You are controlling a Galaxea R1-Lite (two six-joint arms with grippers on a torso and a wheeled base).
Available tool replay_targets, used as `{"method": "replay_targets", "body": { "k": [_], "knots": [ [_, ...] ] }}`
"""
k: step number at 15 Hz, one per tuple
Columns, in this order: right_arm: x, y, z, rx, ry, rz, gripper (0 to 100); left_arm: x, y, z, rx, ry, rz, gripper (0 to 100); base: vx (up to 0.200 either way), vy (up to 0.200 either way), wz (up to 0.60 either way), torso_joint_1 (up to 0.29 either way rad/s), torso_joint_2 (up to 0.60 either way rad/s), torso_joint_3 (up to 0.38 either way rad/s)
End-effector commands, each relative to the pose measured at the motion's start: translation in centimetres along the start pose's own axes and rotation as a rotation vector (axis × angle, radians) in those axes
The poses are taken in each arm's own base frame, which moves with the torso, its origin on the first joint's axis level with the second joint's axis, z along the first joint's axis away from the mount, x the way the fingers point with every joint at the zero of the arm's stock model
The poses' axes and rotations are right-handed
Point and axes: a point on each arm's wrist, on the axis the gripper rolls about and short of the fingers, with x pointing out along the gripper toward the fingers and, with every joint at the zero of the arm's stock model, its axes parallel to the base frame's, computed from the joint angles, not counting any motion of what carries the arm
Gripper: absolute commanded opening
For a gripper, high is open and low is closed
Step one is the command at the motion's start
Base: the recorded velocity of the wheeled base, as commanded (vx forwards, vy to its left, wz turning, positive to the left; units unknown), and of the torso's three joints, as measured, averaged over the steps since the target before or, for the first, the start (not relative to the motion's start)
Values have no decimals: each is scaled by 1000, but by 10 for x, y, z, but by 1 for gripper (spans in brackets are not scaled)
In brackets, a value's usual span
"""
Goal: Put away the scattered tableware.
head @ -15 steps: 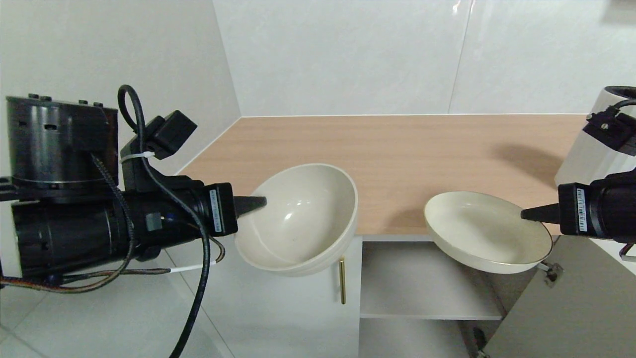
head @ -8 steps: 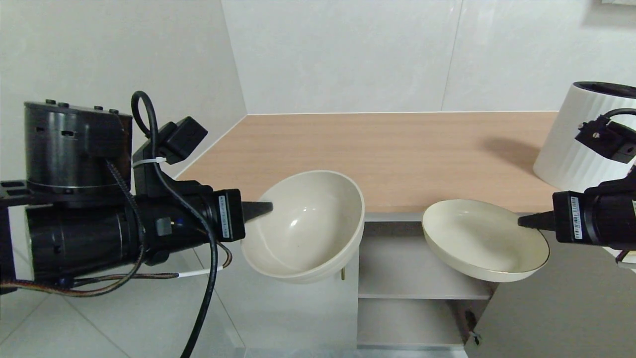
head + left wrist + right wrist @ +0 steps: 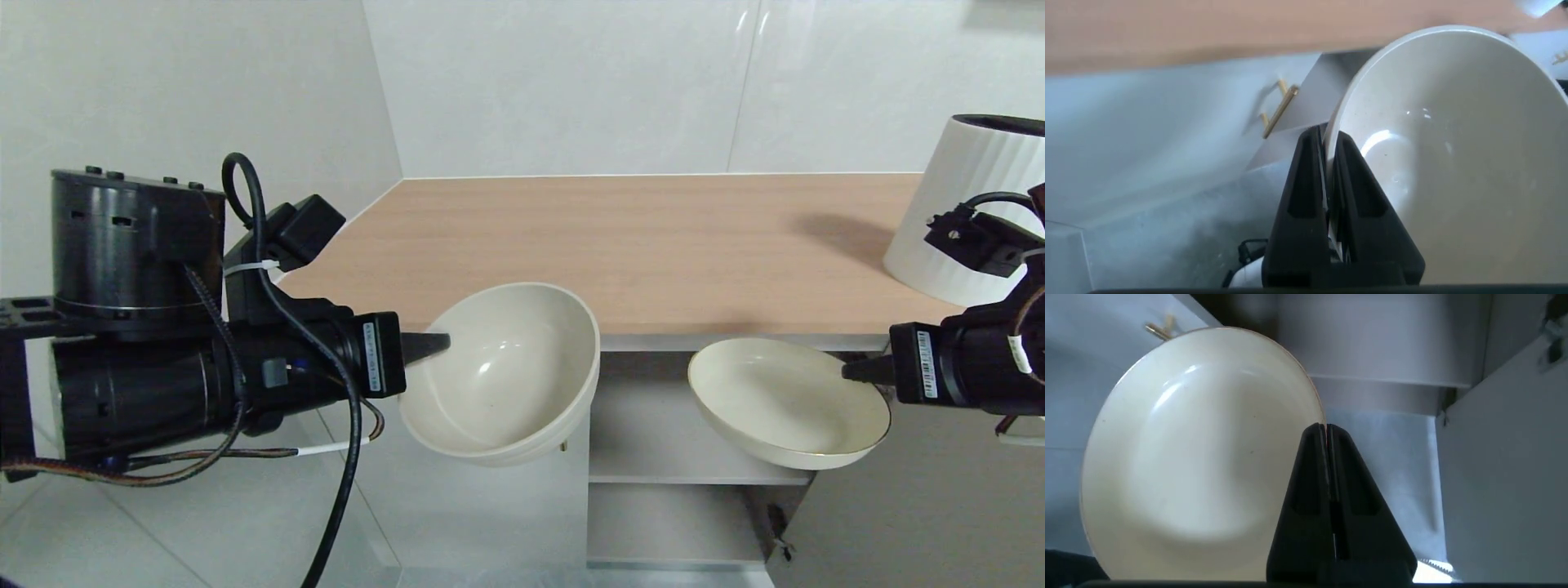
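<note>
Off the worktop's point(image 3: 653, 245) front edge, left fingers point(image 3: 424, 344) clamp the bowl point(image 3: 506, 384) rim, right fingers point(image 3: 861, 371) the plate point(image 3: 784, 400), lined up for the open cabinet point(image 3: 653, 453).

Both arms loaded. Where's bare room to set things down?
Countertop: bare from the left wall across to the white container. Open cabinet: upper shelf and lower shelf look bare, bordered by the closed door and open door. Crowded: the cabinet mouth, where bowl and plate hang.

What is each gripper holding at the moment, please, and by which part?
The left gripper is clamped on the rim of the bowl. The right gripper is clamped on the rim of the plate.
</note>
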Motion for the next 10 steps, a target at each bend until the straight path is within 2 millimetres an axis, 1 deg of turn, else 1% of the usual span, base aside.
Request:
{"method": "replay_targets", "body": {
  "k": [1,10],
  "knots": [
    [4,0,0,-1,5,-1,0,1,0,0,1,1,0,0,0,0,0,-183,442,251],
    [11,-2,0,6,10,-15,0,1,0,0,-1,2,2,0,0,0,0,-174,454,282]
  ]
}}
